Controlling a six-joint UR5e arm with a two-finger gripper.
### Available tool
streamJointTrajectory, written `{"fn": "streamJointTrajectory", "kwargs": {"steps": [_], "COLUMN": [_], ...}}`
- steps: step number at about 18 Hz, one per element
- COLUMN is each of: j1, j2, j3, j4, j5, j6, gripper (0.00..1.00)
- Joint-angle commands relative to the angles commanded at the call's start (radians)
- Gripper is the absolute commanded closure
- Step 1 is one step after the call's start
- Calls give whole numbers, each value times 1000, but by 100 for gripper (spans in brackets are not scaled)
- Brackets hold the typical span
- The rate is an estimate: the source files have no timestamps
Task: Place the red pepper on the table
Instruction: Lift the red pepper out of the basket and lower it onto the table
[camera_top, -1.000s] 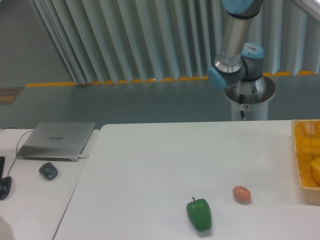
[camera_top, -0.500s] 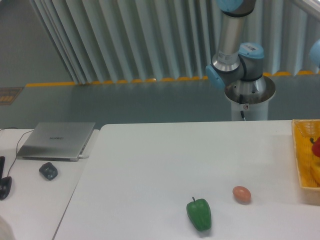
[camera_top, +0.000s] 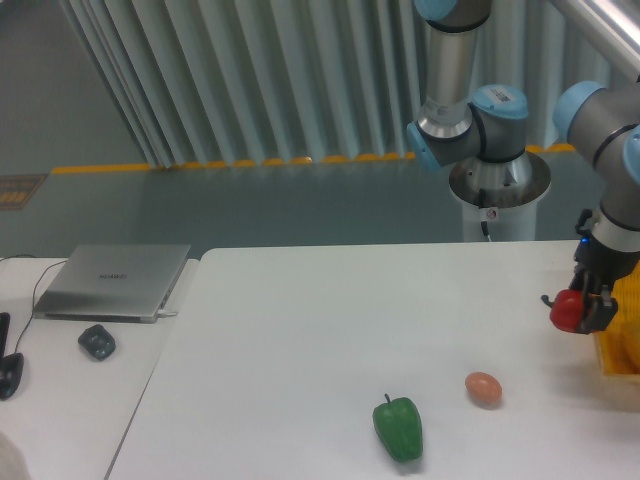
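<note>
at the right edge of the frame the gripper (camera_top: 580, 310) holds the red pepper (camera_top: 566, 312) between its fingers, above the table (camera_top: 330, 330).

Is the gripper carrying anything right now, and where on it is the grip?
Yes. The gripper holds the red pepper in the air, above the table near the yellow basket. The fingers clamp its sides; the exact contact spots are too small to tell.
</note>
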Motion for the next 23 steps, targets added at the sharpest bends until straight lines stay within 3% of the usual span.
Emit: {"fn": "streamJointTrajectory", "kwargs": {"steps": [10, 16, 23], "j1": [-46, -49, -57], "j2": [-20, -63, -71], "j3": [-90, -97, -111], "j4": [181, 183, 184], "j5": [9, 49, 49], "j6": [-151, -154, -160], "gripper": [55, 54, 51]}}
